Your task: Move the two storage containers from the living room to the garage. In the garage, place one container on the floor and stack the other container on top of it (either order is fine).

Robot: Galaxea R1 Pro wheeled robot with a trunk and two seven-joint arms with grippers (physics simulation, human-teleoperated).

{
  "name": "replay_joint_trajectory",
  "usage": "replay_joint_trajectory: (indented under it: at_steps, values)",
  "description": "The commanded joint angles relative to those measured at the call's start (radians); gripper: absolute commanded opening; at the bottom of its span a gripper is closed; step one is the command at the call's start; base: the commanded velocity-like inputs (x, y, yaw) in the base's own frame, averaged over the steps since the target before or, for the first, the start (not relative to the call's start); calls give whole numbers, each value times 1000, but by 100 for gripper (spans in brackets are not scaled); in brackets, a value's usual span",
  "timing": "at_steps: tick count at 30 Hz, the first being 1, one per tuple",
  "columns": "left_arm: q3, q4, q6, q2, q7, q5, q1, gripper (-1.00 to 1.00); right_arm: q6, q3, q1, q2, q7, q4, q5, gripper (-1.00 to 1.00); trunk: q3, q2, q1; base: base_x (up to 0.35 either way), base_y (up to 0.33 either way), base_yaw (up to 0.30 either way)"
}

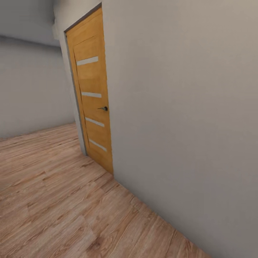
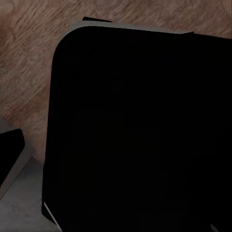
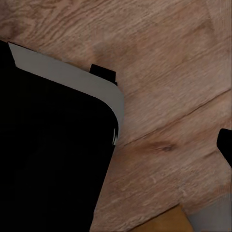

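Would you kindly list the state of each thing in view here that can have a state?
Door: shut, flush in its frame, upright.
Door handle: level, not pressed down.
Wood-plank floor: bare where it shows beside the wall.
Wall: plain, nothing hung on it.
Black robot body: close over the floor in both wrist views.

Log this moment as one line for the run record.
phase: in transit | ahead: closed light-wood door with dark handle | right: plain wall | floor: wood planks | containers: not seen
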Motion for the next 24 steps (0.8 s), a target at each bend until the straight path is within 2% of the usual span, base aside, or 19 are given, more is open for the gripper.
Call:
replay_joint_trajectory:
  at_steps: [1,5,6,11,24]
  values:
    - [2,-1,-1,0,-1,8,0,100,-6,8,-1,2,1,3,-9,100,-1,0,1,299,0,277]
    - [2,-1,-2,0,-1,7,0,100,-6,8,-1,7,8,3,-10,100,-1,0,1,287,0,277]
    - [2,-1,-2,0,-1,8,0,100,-7,7,-1,16,10,3,-12,100,-1,0,1,87,0,277]
    - [2,-1,-2,0,-1,9,0,100,-8,5,-1,26,11,3,-12,100,-1,0,1,31,0,278]
    - [2,-1,-2,0,-1,9,0,100,-15,5,-1,26,11,4,-14,100,-1,0,1,1,0,278]
